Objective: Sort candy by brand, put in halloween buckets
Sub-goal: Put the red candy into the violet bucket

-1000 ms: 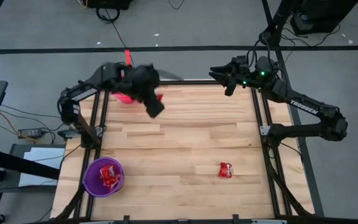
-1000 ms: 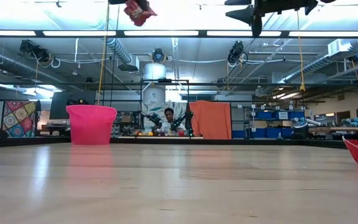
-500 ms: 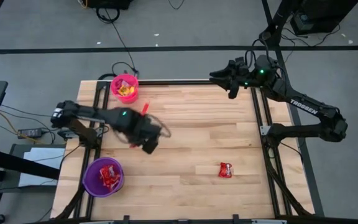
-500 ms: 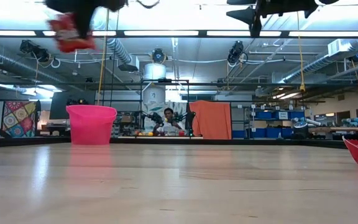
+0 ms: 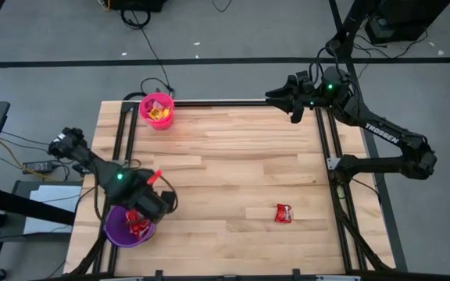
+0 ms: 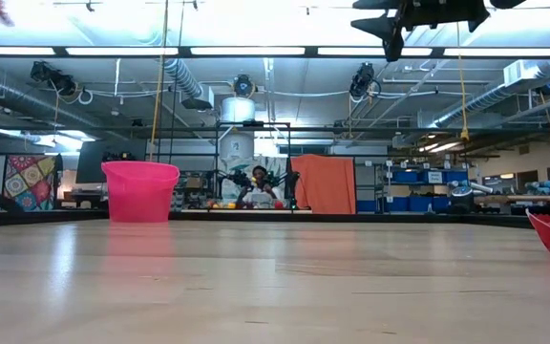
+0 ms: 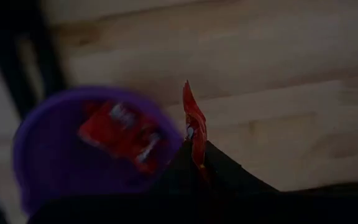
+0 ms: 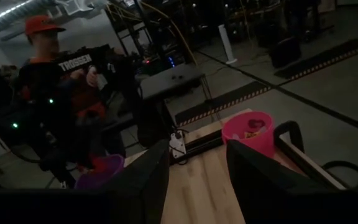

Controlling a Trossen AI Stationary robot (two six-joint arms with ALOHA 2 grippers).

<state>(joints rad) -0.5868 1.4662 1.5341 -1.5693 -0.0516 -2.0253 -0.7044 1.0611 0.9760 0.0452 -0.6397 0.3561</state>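
Note:
My left gripper (image 7: 196, 148) is shut on a shiny red candy packet (image 7: 193, 121). In the high view it hangs over the right rim of the purple bucket (image 5: 129, 222) at the table's near left corner. That bucket holds several red packets (image 7: 120, 127). The pink bucket (image 5: 156, 109) stands at the far left corner with yellow packets inside. One more red packet (image 5: 284, 213) lies flat on the table, near right of centre. My right gripper (image 8: 197, 180) is open and waits high over the far right corner (image 5: 278, 95). My left gripper pinches the red packet by its lower end (image 7: 197, 144) between the two fingers. The packet shows edge-on and sticks out past the fingertips. It is lifted clear, in the air over the purple bucket's rim (image 7: 166, 124) on the side toward the table's middle.
Dark frame rails run along the table's left (image 5: 123, 148) and right (image 5: 328, 148) sides. The wooden middle of the table (image 5: 233, 164) is bare. A person in a cap (image 8: 48, 62) stands beyond the table's left side, and another person (image 6: 259, 183) sits far behind.
My left gripper, still shut on the red packet, has swung from above the pink bucket at the far left corner toward the near edge. It now hangs over the purple bucket. The packet travelled with it. My right arm has kept still.

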